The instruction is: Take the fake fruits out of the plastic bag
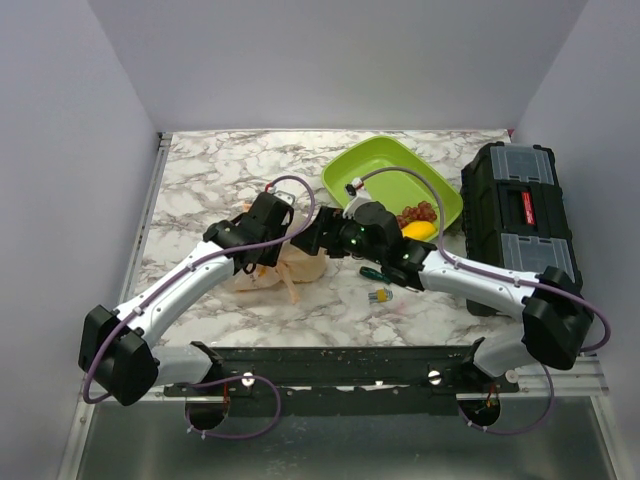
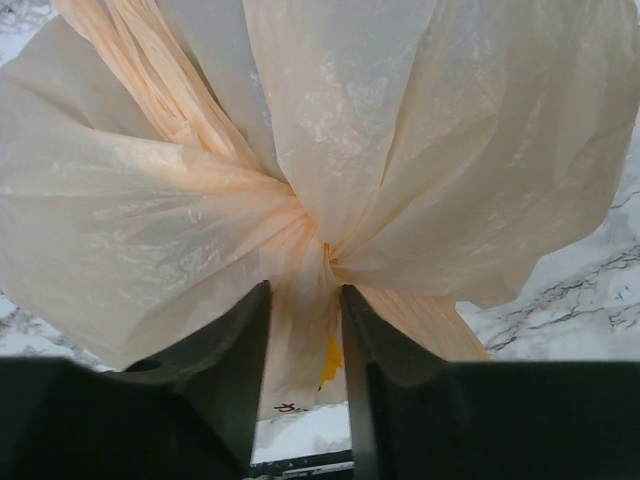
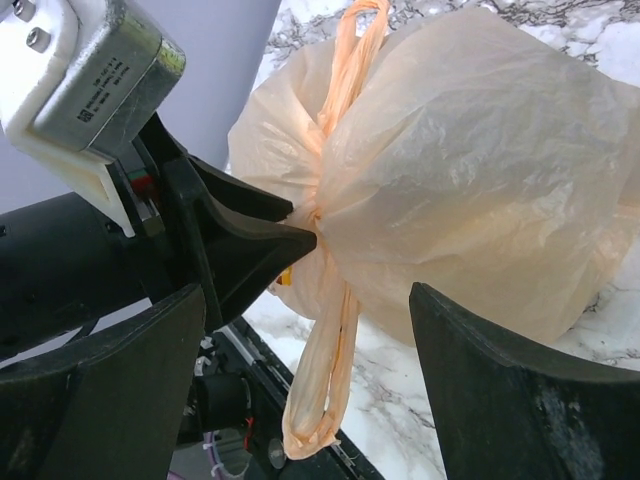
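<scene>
The bag point(image 1: 298, 268), left of centre in the top view, looks thin, limp and slippery, so the left gripper point(image 2: 303, 295) clamped on its gathered neck seems the sound hold, while the right gripper point(image 3: 305, 300) stands open before its light, puffed body

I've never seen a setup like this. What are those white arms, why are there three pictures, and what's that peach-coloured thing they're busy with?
Two robot arms are bolted to a marble table. The overhead picture looks down on both. The other two come from a small camera on each wrist, so the dark shapes at the bottom are that arm's own fingers. The left gripper pinches the gathered neck of a peach plastic bag. The right gripper is open, facing the bag. Also there: a green tray holding fake fruits, a black toolbox and a screwdriver.
</scene>
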Controlling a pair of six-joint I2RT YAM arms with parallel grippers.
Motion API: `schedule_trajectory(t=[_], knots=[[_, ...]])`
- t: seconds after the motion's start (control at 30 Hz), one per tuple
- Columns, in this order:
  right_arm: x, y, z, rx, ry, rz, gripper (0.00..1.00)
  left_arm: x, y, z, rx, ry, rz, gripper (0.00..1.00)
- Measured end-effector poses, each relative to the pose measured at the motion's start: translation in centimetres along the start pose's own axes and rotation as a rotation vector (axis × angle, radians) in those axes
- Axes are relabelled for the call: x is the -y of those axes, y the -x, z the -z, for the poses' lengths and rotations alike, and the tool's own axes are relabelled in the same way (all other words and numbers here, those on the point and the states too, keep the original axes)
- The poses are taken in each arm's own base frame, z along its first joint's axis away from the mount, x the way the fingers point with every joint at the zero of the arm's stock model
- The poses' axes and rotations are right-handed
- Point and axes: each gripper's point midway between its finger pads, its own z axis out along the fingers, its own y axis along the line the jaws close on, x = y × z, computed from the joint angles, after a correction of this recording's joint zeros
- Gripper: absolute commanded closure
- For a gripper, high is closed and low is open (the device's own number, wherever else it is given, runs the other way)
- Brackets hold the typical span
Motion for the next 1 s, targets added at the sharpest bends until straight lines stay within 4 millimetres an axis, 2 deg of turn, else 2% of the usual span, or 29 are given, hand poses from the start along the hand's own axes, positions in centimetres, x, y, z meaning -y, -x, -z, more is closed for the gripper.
schedule_trajectory(t=[0.1,0.17,0.3,0.53,0.67,0.9,1.0], knots=[[0.0,-0.3,-0.3,-0.01,0.006,-0.006,0.15,0.0,-0.2,-0.2,-0.007,0.002,-0.005,0.92],[0.3,-0.8,-0.6,-0.024,-0.002,-0.005,0.15,-0.1,-0.2,-0.2,-0.007,0.002,-0.004,1.0],[0.6,-1.1,-1.0,-0.037,-0.02,-0.003,0.16,-0.3,-0.2,-0.2,-0.009,0.007,-0.002,1.0],[0.7,-1.2,-1.2,-0.034,-0.034,-0.025,0.29,0.2,0.0,0.3,0.016,-0.037,0.003,1.0],[0.5,-1.5,-2.6,-0.046,-0.042,-0.056,0.29,0.5,0.7,1.2,0.067,-0.071,0.005,1.0],[0.7,-4.3,-4.1,-0.099,-0.056,-0.077,0.29,1.2,0.7,1.4,0.074,-0.115,0.005,1.0],[1.1,-4.7,-4.5,-0.101,-0.073,-0.077,0.3,1.5,0.6,1.4,0.071,-0.132,0.002,1.0]])
